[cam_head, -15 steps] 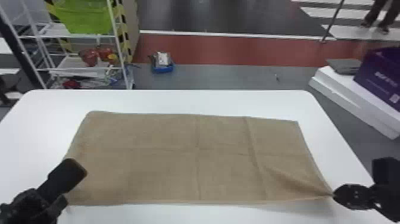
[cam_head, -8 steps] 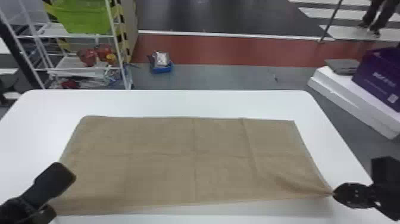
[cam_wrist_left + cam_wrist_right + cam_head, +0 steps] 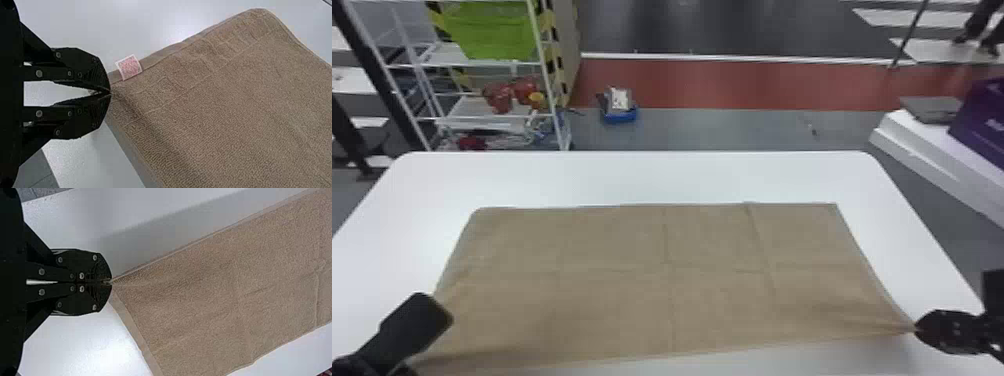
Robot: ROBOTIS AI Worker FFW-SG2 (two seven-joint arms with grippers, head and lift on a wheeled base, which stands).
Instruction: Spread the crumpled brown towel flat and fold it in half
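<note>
Towel (image 3: 632, 280) lies broadly flat on the white counter (image 3: 682, 175), across the centre and lower part of the head view. Compared with the earlier frames, its near left corner has been drawn towards the lower left of the frame, while its near right corner has stayed in place. The far left corner has followed nearer, leaving the far edge close to level. Left pincer (image 3: 110, 93) is closed with the cloth nipped at its tips, beside a small label (image 3: 129, 67); right pincer (image 3: 111, 282) is likewise clamped on the opposite near corner, at the lower right of the head view.

Assessment: spreading appears nearly complete, the pull having tightened the cloth between the two holds. Minor creases remain right of centre, and gathers fan out from the right hold. The near edge slopes down to the left; evening it would seem advisable before folding.

Limitations: the near left corner is partly covered by the left arm and runs close to the bottom edge of the head view. The underside is hidden, so the number of layers cannot be confirmed. Shadow along the near edge suggests some lift, extent undetermined.
</note>
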